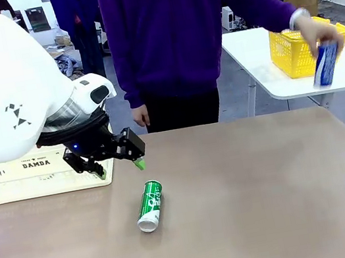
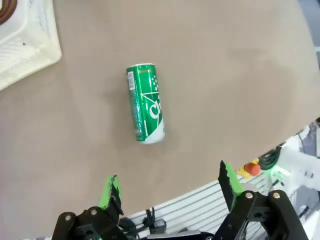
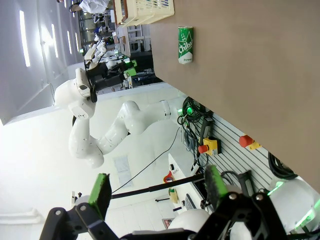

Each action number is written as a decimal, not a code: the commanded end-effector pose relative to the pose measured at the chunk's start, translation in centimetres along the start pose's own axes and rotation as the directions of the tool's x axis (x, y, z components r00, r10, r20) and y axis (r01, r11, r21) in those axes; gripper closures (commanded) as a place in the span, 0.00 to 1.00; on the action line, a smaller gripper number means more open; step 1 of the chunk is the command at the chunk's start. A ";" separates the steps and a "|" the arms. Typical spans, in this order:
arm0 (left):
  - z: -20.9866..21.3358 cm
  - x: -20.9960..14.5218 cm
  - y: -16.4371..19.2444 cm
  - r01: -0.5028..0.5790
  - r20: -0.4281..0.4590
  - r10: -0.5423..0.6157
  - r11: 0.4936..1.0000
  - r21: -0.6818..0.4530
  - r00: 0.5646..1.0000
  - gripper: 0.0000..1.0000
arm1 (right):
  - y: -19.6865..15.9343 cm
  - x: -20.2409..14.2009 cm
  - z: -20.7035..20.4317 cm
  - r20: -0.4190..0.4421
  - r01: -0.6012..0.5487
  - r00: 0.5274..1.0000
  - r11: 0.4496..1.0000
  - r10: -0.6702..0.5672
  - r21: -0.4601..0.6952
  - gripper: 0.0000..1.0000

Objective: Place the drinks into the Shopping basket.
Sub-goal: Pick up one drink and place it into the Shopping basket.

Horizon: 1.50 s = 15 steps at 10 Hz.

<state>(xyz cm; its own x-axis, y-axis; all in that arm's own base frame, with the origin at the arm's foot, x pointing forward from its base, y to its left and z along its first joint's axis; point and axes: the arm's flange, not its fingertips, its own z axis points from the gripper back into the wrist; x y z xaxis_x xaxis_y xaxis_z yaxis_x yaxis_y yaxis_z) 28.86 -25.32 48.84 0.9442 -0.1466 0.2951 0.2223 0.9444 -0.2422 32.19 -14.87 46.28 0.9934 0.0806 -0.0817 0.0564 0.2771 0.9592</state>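
The right end effector (image 3: 156, 184) is hanging off the robot's side of the counter (image 1: 251, 195), its jaws standing wide apart and holding nothing. On the counter, nearest the robot, the green can (image 1: 150, 205) (image 2: 145, 102) (image 3: 185, 45) is lying on its side, with one end pointing towards the robot. Just behind it, the left end effector (image 1: 121, 170) (image 2: 169, 182) is hovering above the counter, its green-padded fingers spread fully and gripping nothing, well clear of the can. Farther back, at the counter's far left corner, the Shopping basket (image 1: 41, 182) (image 2: 25, 45) (image 3: 145, 10) is sitting partly hidden behind the left arm, with the green can lying outside it on the bare surface. Across the counter, a person (image 1: 176, 35) in a purple top is standing and reaching one hand (image 1: 319, 33) out over a white side table (image 1: 264, 79). That hand is holding a blue and white can (image 1: 326, 65) upright, just in front of a yellow basket (image 1: 293, 54) sitting on the side table.
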 end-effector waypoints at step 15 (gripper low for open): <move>-19.6 9.9 3.5 -0.017 -0.351 0.026 0.999 0.027 0.936 0.00 | 3.1 -1.6 11.7 0.320 -0.100 0.938 0.989 0.131 -0.112 0.00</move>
<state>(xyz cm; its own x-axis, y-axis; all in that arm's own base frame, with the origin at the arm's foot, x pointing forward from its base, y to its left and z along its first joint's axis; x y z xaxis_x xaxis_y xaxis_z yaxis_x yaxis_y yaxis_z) 42.61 -29.01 32.53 0.9788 -0.1990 -0.0492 0.1821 0.9543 -0.2370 31.24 -23.80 52.02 0.9819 -0.1662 0.0913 -0.0277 0.3505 0.9362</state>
